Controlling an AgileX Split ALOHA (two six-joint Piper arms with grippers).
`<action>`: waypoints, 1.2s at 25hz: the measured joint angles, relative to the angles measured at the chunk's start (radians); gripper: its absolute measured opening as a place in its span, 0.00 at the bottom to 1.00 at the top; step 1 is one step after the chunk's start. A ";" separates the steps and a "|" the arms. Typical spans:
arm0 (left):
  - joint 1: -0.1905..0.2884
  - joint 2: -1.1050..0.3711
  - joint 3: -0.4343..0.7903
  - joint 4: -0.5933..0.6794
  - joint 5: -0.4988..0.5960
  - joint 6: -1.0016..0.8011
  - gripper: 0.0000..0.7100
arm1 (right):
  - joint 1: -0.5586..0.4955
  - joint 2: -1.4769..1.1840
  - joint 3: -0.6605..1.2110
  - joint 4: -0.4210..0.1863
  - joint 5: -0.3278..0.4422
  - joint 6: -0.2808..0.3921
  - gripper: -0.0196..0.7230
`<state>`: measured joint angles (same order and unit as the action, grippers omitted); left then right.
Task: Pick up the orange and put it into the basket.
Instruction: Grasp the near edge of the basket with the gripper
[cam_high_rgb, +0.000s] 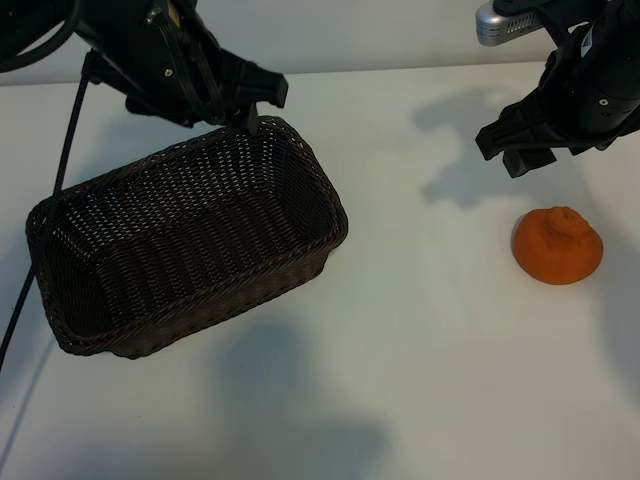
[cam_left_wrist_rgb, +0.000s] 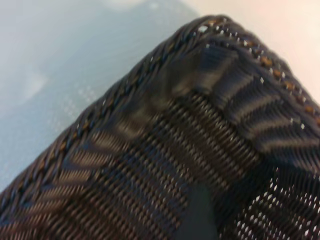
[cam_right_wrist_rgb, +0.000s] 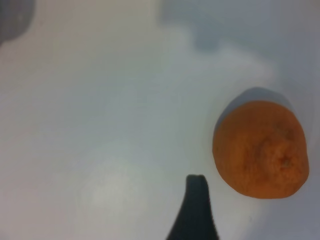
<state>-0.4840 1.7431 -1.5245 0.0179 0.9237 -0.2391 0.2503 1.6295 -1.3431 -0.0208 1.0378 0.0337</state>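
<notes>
The orange (cam_high_rgb: 558, 245) lies on the white table at the right, knob upward. It also shows in the right wrist view, orange (cam_right_wrist_rgb: 260, 150), beside one dark finger (cam_right_wrist_rgb: 196, 210) and apart from it. My right gripper (cam_high_rgb: 505, 155) hangs open and empty behind the fruit, a little to its left. The dark brown wicker basket (cam_high_rgb: 325, 185) stands at the left with nothing inside. My left gripper (cam_high_rgb: 262, 108) hovers open over its far right corner. In the left wrist view one finger (cam_left_wrist_rgb: 197, 217) shows against the basket's (cam_left_wrist_rgb: 150, 65) inner weave.
A black cable (cam_high_rgb: 68, 135) runs down past the basket's left end. Bare white tabletop (cam_high_rgb: 420, 330) stretches between basket and orange and toward the front edge.
</notes>
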 joint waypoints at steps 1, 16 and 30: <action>0.000 0.000 0.000 0.000 -0.022 0.000 0.83 | 0.000 0.000 0.000 0.000 0.000 0.000 0.80; 0.011 -0.159 0.095 0.288 0.195 -0.234 0.83 | 0.000 0.000 0.000 0.004 0.002 0.000 0.80; 0.231 -0.367 0.561 0.250 -0.055 -0.459 0.83 | 0.000 0.000 0.000 0.004 0.025 -0.001 0.80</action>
<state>-0.2530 1.3758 -0.9639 0.2679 0.8686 -0.6983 0.2503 1.6295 -1.3431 -0.0170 1.0629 0.0328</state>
